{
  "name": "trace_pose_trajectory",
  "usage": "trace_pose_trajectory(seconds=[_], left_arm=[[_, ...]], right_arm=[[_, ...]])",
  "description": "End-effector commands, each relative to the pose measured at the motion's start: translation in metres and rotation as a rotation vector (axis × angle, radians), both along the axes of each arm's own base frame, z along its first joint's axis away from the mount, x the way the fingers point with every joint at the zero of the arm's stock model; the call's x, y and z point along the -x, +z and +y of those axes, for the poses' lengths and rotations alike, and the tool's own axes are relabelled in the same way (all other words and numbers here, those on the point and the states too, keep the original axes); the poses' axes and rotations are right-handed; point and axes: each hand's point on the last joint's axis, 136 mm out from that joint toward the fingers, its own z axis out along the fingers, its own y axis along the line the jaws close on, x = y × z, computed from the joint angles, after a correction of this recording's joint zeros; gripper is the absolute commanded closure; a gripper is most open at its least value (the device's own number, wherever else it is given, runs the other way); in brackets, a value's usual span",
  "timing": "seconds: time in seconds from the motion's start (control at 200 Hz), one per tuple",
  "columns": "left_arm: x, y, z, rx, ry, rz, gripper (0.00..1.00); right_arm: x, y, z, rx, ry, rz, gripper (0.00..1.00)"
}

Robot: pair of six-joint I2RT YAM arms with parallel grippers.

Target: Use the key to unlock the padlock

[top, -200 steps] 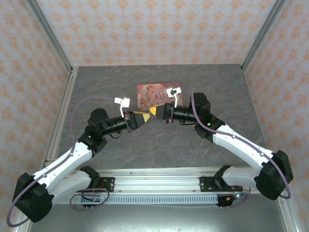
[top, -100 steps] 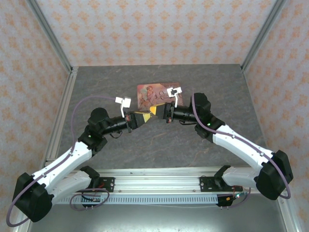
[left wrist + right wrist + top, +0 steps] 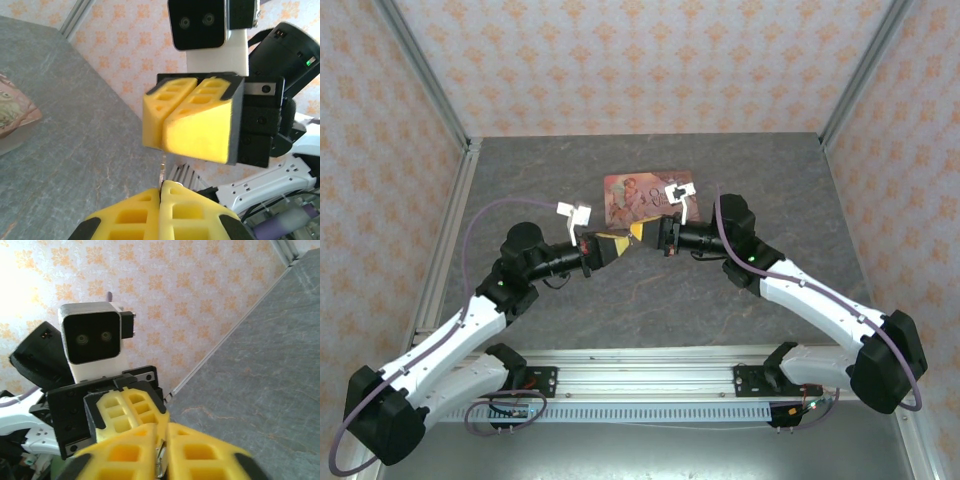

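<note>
Two claws (image 3: 618, 242) (image 3: 638, 232), one key (image 3: 162, 174), one tin (image 3: 625, 195).

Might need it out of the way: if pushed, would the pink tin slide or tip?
The tin lies flat on the table, so it would probably slide rather than tip. It looks fairly deep, but it is likely light and easy to spin if pushed off-centre.

The left end effector (image 3: 611, 243) and the right end effector (image 3: 642, 231) meet tip to tip over the middle of the bench (image 3: 740, 170), the left one on the left. Just behind them lies the tin (image 3: 632, 192) (the right wrist overlaps its near right corner). The key (image 3: 162, 172) sticks out from between the left end effector's fingers, pointing at the right one.
</note>
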Motion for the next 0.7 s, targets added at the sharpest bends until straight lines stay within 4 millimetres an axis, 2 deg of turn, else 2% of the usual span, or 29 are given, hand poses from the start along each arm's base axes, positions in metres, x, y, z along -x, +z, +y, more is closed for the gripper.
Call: trace_pose_trajectory(seconds=[0.0, 0.205, 0.285, 0.495, 0.601, 0.696], left_arm=[[0.004, 0.007, 0.006, -0.085, 0.019, -0.082, 1.0], [0.008, -0.01, 0.021, -0.228, 0.064, -0.144, 1.0], [0.009, -0.02, 0.026, -0.289, 0.074, -0.155, 1.0], [0.009, -0.058, 0.047, -0.506, 0.11, -0.124, 1.0], [0.008, -0.078, 0.052, -0.556, 0.119, -0.075, 1.0], [0.007, -0.094, 0.05, -0.553, 0.113, -0.046, 1.0]], right_arm=[[-0.002, 0.005, -0.007, 0.01, -0.045, -0.04, 0.77], [-0.006, 0.002, -0.022, 0.067, -0.134, -0.035, 0.56], [-0.015, -0.01, -0.03, 0.119, -0.208, -0.002, 0.48], [-0.044, -0.084, -0.059, 0.353, -0.444, 0.149, 0.37], [-0.051, -0.116, -0.064, 0.442, -0.513, 0.177, 0.31], [-0.06, -0.144, -0.067, 0.556, -0.574, 0.172, 0.33]])
